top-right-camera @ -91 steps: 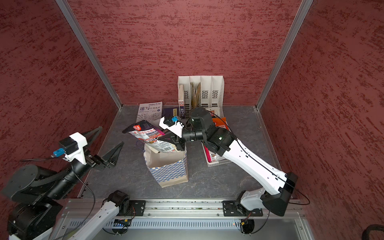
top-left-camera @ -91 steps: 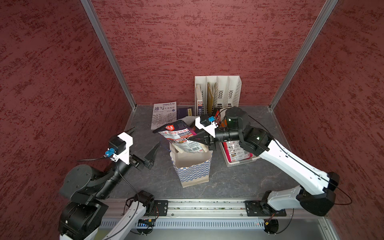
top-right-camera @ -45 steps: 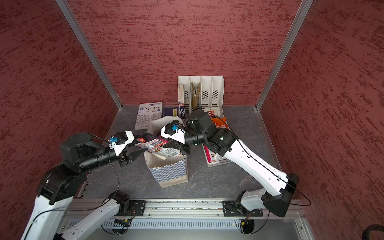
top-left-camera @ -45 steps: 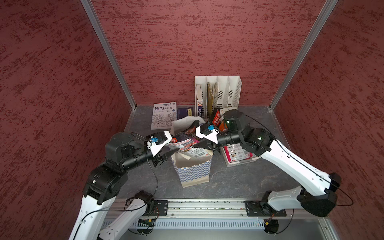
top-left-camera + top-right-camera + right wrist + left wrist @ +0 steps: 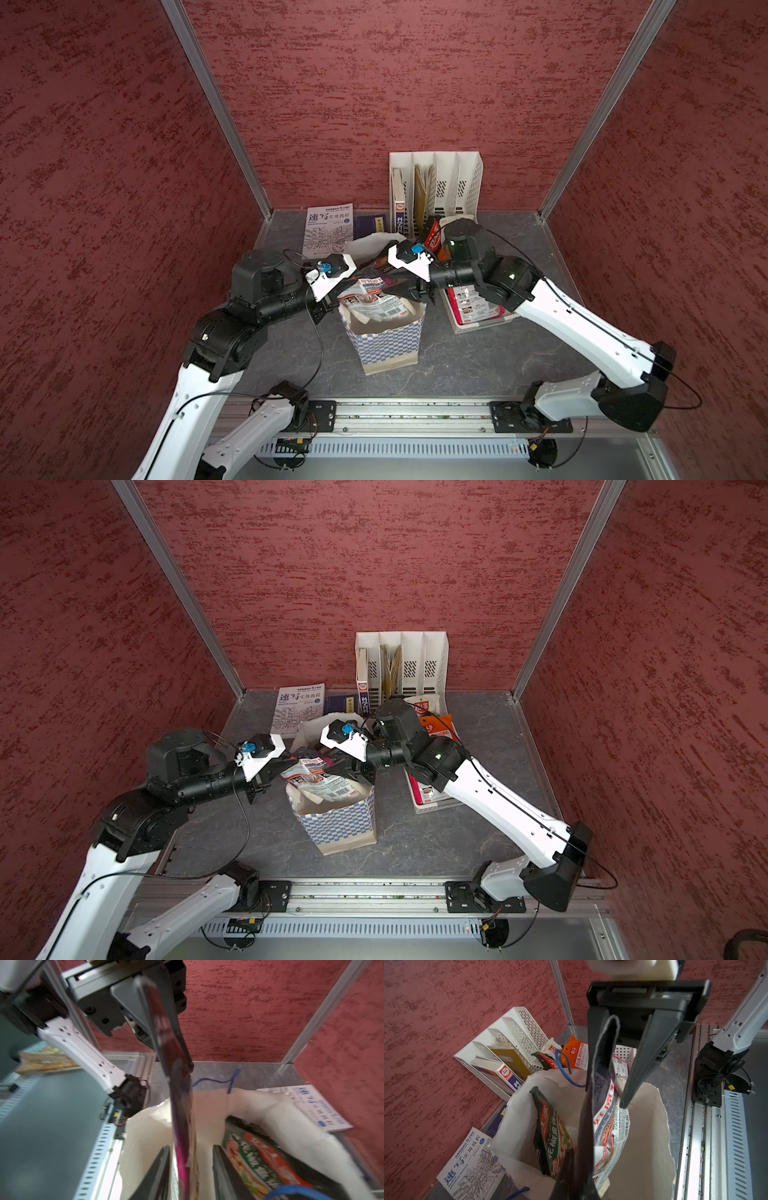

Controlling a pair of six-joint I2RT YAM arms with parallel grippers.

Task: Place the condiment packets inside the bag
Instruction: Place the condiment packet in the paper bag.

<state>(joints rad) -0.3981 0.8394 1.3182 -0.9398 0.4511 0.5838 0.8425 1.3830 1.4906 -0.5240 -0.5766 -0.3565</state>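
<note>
Left gripper (image 5: 291, 764): pinching the glossy white-and-black flat condiment packet (image 5: 322, 781).
Right gripper (image 5: 409, 291): jaws apart, packet loose between them.
Packet: over the mouth of the white paper bag with blue checks (image 5: 338, 825).
Do well: tip it on end, then slide it down beside the green packet (image 5: 553, 1142) inside.

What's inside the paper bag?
A dark green packet stands in the bag; a white barcoded packet, pinched by the left claw, hangs partly in. Its bottom is hidden.
</note>
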